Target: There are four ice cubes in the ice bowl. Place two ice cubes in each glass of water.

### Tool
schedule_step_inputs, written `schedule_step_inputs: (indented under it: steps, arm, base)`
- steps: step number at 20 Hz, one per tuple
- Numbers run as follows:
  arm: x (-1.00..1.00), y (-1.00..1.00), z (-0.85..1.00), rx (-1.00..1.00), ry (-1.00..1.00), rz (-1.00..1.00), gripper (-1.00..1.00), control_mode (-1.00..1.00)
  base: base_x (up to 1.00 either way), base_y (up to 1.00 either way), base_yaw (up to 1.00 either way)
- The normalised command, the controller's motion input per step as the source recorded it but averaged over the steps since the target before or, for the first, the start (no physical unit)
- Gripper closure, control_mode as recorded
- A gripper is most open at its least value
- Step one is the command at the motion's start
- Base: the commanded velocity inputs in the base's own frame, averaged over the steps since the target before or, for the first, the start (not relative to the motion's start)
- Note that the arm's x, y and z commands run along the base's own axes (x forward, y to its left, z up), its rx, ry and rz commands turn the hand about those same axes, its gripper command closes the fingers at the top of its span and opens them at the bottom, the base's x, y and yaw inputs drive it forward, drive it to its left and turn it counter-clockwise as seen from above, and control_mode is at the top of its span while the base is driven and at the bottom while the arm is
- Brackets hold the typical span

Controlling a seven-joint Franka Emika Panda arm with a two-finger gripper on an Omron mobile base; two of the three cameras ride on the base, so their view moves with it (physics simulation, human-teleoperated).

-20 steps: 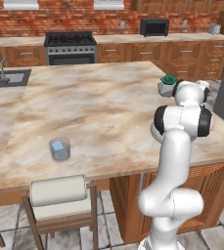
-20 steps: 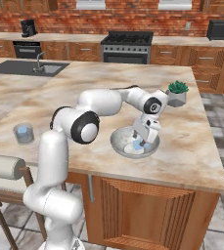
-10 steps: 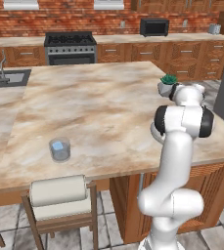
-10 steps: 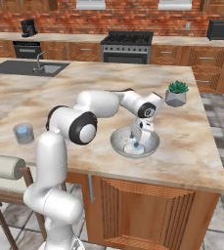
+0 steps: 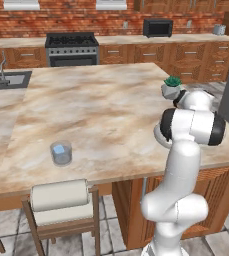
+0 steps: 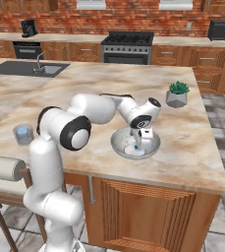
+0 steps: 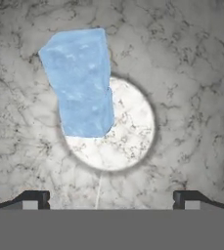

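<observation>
The hand (image 6: 141, 142) reaches down into the ice bowl (image 6: 153, 146), which sits on the marble counter (image 6: 84, 83) near its front edge, toward the right. In the hand view the two dark fingertips (image 7: 35, 199) stand far apart at the bottom, with nothing between them; the hand is wide apart and grips nothing.

Straight below the hand, the hand view shows the grey marbled inside of the ice bowl (image 7: 191, 97) with its paler round floor at the middle. A light-blue block of ice cubes (image 7: 79, 80) lies there, tilted, partly on the pale floor and partly up the sloping wall on the view's upper left side. Whether that is one cube or two touching cubes, I cannot tell. It lies apart from both fingertips.

In the right base view a pale bluish spot shows in the bowl just beside the hand, too small to count.

One glass of water (image 5: 61, 153) stands on the counter's near left part, well apart from the bowl, upright, with a light-blue cube showing at its top. The same glass (image 6: 23, 134) appears at the left in the right base view.

A small grey pot with a green plant (image 6: 177, 94) stands on the counter beyond the bowl, to its far right.
</observation>
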Motion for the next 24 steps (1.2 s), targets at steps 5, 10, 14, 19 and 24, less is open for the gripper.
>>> schedule_step_inputs:
  steps: [5, 10, 14, 19, 24]
  arm:
    - [0.20, -0.03, 0.00, -0.05, -0.04, 0.17, -1.00, -1.00]
    - [0.29, -0.14, -0.06, -0.06, 0.03, 0.16, -1.00, -1.00]
    - [0.33, -0.30, -0.21, -0.03, 0.04, 0.09, -1.00, -1.00]
    - [0.39, -0.17, -0.25, 0.00, 0.04, -0.02, -1.00, -1.00]
    - [0.53, 0.00, -0.24, 0.00, 0.01, -0.09, -1.00, -1.00]
  base:
    - [0.00, 0.00, 0.00]
    - [0.00, 0.00, 0.00]
    - [0.00, 0.00, 0.00]
    - [0.00, 0.00, 0.00]
    - [0.00, 0.00, 0.00]
